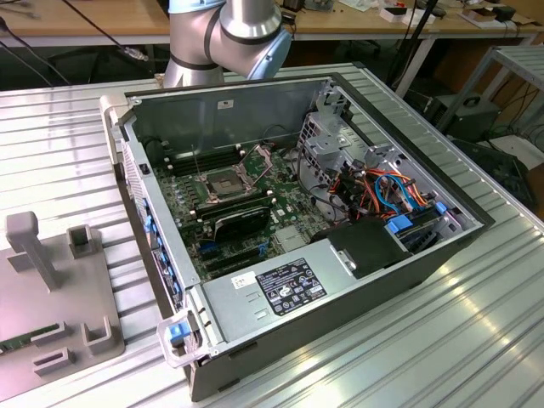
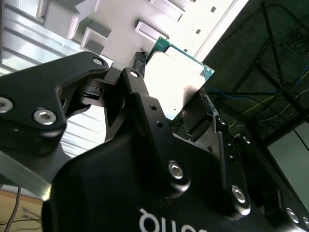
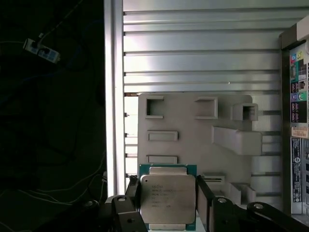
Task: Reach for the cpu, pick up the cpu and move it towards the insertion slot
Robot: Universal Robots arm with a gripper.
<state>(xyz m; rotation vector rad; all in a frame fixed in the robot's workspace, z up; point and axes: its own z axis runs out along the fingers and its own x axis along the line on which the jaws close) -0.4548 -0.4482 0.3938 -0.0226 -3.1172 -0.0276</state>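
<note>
Ribbed aluminium table, two items on it.
Open computer case lies on its side mid-table. Grey fixture plate with raised blocks sits flat beside it, at the exterior view's left, near the table edge.

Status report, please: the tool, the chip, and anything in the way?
Tool shut on chip, over the grey tray. Socket open, nothing seen on it.

A ribbed aluminium table stands before cluttered wooden benches.
</note>
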